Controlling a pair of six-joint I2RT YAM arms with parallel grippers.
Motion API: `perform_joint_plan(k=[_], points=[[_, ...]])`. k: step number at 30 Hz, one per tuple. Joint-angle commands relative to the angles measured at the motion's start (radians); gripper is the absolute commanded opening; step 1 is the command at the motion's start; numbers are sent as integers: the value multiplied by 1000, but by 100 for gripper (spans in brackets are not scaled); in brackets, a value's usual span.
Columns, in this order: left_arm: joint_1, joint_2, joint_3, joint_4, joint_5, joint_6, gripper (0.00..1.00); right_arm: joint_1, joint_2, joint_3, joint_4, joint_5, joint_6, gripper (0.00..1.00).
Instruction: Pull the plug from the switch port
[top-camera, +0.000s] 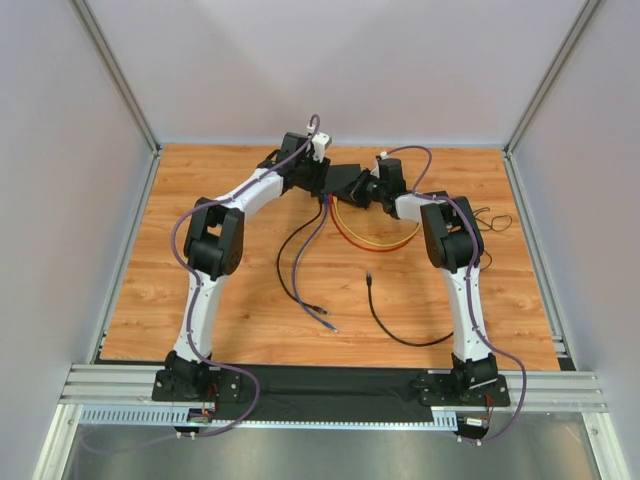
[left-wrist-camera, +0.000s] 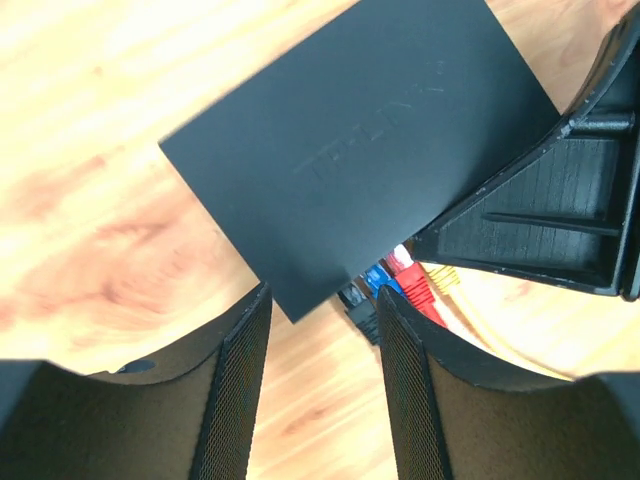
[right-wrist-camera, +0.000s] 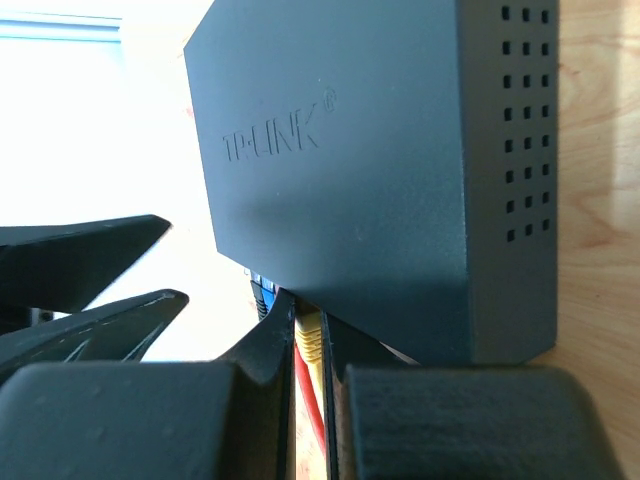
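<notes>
While my left tool (left-wrist-camera: 325, 300) stands open with the black plug (left-wrist-camera: 356, 306) between its jaws, ungripped, my right tool (right-wrist-camera: 308, 320) is closed and bears on the switch (left-wrist-camera: 350, 140), which lies flat at the far middle of the desk (left-wrist-camera: 90, 200). I judge the plug small, stiff and latched, so I'd pinch its body close against the switch. The switch looks light and may slide.

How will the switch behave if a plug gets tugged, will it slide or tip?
The switch is a flat, thin, plastic-looking box, so it is probably light and may slide on the smooth wooden table unless braced. It lies flat and wide, so tipping seems unlikely. Its smooth top likely gives little grip.
</notes>
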Motion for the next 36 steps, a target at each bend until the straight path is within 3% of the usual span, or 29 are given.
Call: perform_joint_plan(k=[1,8,21,36], points=[[-25,-21,43,-11,-58,200,55,7,25,-12,-45,-20,-17,0],[-34,-30,20,-15,-49,347,55,6,29,-7,-37,-34,-12,0],[-25,-46,-49,-28,-107,459,52,1,27,-12,-24,-46,-8,0],[-42,51,110,-160,-167,475,52,14,28,4,-16,-68,21,0]])
